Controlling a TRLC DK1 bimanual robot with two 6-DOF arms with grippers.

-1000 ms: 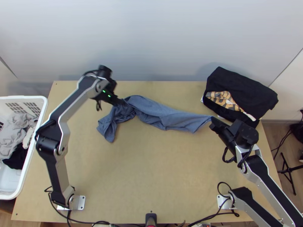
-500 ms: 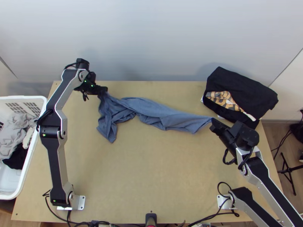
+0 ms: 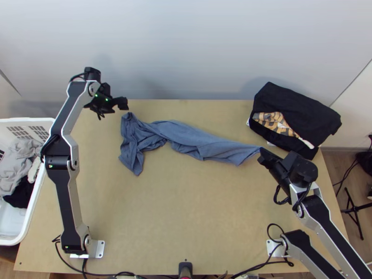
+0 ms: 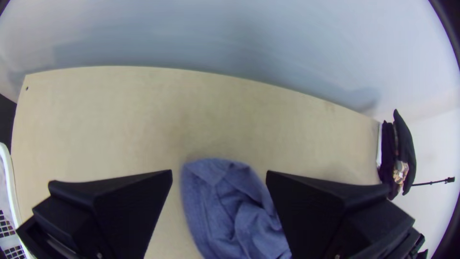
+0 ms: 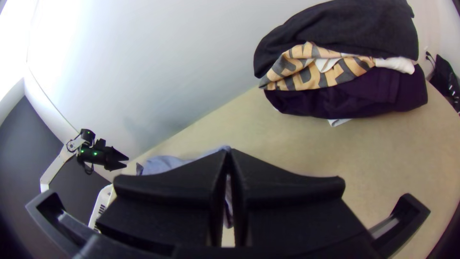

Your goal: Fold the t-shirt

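Surface (image 3: 209, 223), light wood: fills most of the top view; take the far edge as twelve o'clock, the near edge as six.

Left arm (image 3: 68, 209): rises from a base at eight and reaches toward eleven. Right arm (image 3: 330, 228): starts at four, bends out past the edge, then angles in toward two.

White basket (image 3: 23, 121): sits at nine, overlapping the edge, with grey cloth (image 3: 18, 158) and black cloth (image 3: 21, 193) inside.

Dark clothes (image 3: 297, 107): lie piled at two, near the far edge.

Blue t-shirt (image 3: 200, 142): lies bunched in a long, twisted strip across the far half, from eleven to two. Spreads a little at the eleven o'clock end, with a loose part pointing toward six. Narrows toward two.

Left end effector (image 3: 124, 103): hangs at eleven, just beside the t-shirt's end, empty. In its own wrist view, shows fingers (image 4: 129, 206) wide apart, with cloth visible in the gap.

Right end effector (image 3: 261, 155): sits at two, clamped on the t-shirt's narrow end. In its own wrist view, shows fingers (image 5: 282, 182) pressed together, with blue cloth at the tips.

Patterned cloth (image 3: 274, 122): pokes out of the pile's seven o'clock side, orange and grey, beside a small white piece (image 3: 307, 143).
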